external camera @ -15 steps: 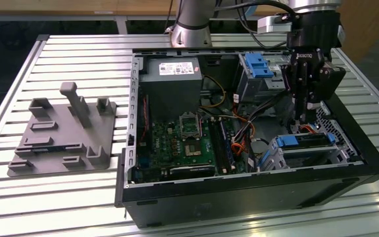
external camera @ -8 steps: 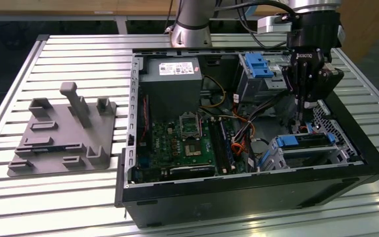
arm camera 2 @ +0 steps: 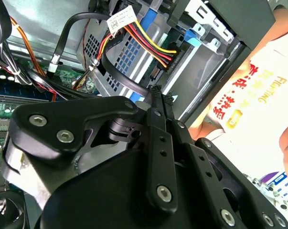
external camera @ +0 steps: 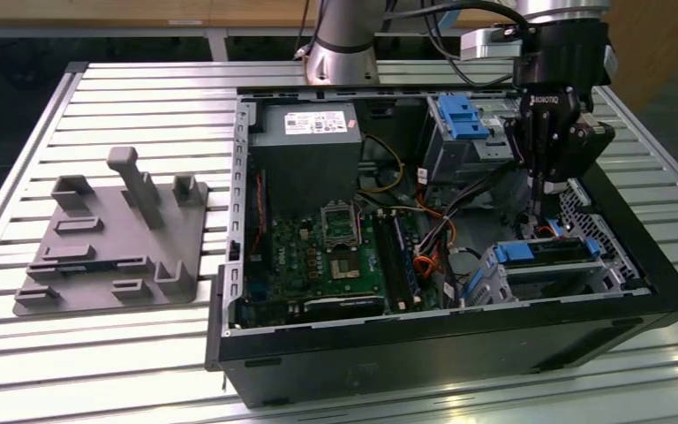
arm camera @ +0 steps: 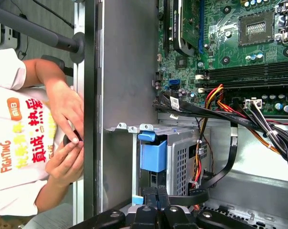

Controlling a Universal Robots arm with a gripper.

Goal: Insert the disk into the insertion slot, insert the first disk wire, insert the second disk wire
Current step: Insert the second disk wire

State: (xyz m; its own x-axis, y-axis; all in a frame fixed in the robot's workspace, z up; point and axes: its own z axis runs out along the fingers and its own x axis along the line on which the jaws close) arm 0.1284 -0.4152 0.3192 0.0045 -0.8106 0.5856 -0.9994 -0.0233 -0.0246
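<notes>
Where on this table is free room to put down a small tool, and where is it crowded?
Free: the bare table slats between the grey fixture plate and the near edge, and those behind the plate. Crowded: inside the computer case, where cables and the pincer stand close to the disk.

Case [external camera: 433, 349] sits on the worktop [external camera: 139, 97], stand [external camera: 103, 256] beside it on the exterior view's left; disk [external camera: 547, 253] is in the cage [external camera: 557, 276] inside.
</notes>
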